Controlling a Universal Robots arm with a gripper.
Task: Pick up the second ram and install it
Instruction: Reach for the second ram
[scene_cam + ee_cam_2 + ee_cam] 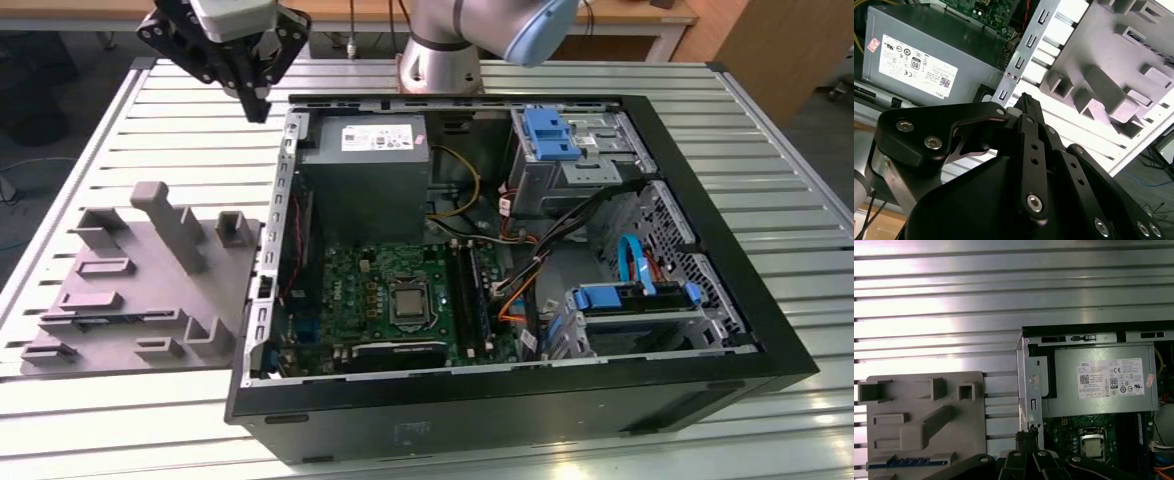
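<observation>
right up front in the exterior view, the slatted metal table [134, 440] carries an open black computer case [534, 405] lying on its side. just beside it, on the exterior view's left, sits a grey plastic fixture [147, 290] with upright posts. the ram stick [899, 461] stands on edge in a long slot at the fixture's near end, showing as a thin blue-black strip in the first wrist view. further in, the green circuit board [360, 290] lies on the case floor. behind it the grey power supply box [363, 185] sits in the far corner on the exterior view's left. beyond that corner the gripper [256, 108] hangs above the table, just outside the case wall and well apart from the ram stick. it points down with a slight tilt, and its black fingers [1026, 107] are drawn together to a single tip, gripping nothing. farthest back, the arm [447, 45] rises as an upright grey column near the table's far edge, with a pale blue joint cap at its top.
</observation>
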